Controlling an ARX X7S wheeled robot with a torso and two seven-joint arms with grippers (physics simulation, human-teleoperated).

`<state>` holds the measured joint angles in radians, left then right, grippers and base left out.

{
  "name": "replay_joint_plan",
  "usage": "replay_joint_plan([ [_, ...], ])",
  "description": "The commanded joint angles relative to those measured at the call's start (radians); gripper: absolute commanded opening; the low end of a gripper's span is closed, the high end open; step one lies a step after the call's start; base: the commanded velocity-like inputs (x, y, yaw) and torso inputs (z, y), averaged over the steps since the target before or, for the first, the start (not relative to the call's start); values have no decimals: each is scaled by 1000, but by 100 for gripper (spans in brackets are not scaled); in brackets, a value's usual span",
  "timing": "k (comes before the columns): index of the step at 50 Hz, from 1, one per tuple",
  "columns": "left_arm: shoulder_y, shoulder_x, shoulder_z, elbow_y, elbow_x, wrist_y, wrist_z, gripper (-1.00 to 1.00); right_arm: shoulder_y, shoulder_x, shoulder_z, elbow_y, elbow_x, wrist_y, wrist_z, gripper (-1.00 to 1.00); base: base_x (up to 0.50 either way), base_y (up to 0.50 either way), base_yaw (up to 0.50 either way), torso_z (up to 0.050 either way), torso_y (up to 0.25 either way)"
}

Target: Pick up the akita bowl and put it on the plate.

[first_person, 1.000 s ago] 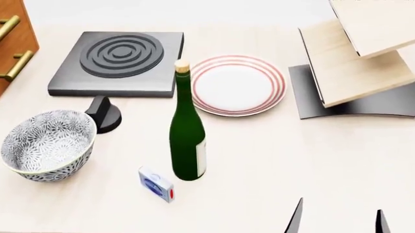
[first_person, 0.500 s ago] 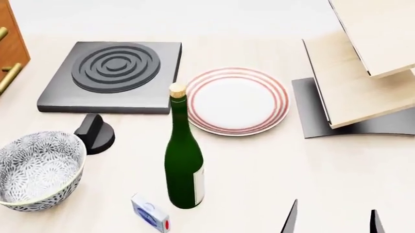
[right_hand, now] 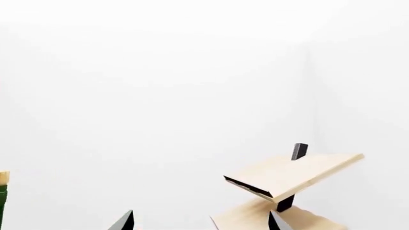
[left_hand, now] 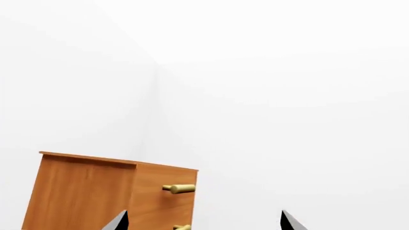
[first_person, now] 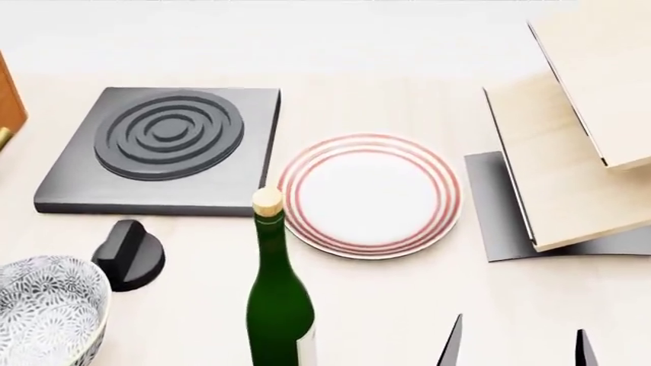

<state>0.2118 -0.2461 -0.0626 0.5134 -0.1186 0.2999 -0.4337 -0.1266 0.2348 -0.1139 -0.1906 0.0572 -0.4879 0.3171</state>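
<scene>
**Bowl at your near left, plate mid-table, both claws empty**

Your akita bowl [first_person: 46, 314] sits at the near left corner of the table [first_person: 407, 305], cut off by the head view's edge, upright and apart from everything else. The plate [first_person: 368, 194] lies flat toward the middle, farther and to the right of the bowl. Between them stands a green bottle [first_person: 277, 305] with a cork, just near of the plate's left rim. A black knob [first_person: 128, 255] rests just beyond the bowl, and the dark burner [first_person: 163, 149] lies on the far left, beside the plate. A wooden shelf rack [first_person: 569, 137] fills the right side.

Your right gripper [first_person: 514, 347] shows only two dark fingertips at the near right, spread wide with nothing between them. Your left gripper [left_hand: 203, 221] appears only in its wrist view, tips likewise set wide and empty, facing an orange cabinet [left_hand: 108, 194] with brass handles.
</scene>
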Motion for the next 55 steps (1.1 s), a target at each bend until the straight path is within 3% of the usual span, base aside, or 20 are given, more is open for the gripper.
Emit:
replay_joint_plan([
  [1, 2, -5, 3, 2, -1, 1, -6, 100, -1, 4, -4, -1, 1, -2, 6, 100, 262, 0, 0, 0, 0],
  [55, 5, -25, 22, 2, -2, 7, -28, 100, 4, 22, -30, 9, 2, -10, 29, 100, 259, 0, 0, 0, 0],
])
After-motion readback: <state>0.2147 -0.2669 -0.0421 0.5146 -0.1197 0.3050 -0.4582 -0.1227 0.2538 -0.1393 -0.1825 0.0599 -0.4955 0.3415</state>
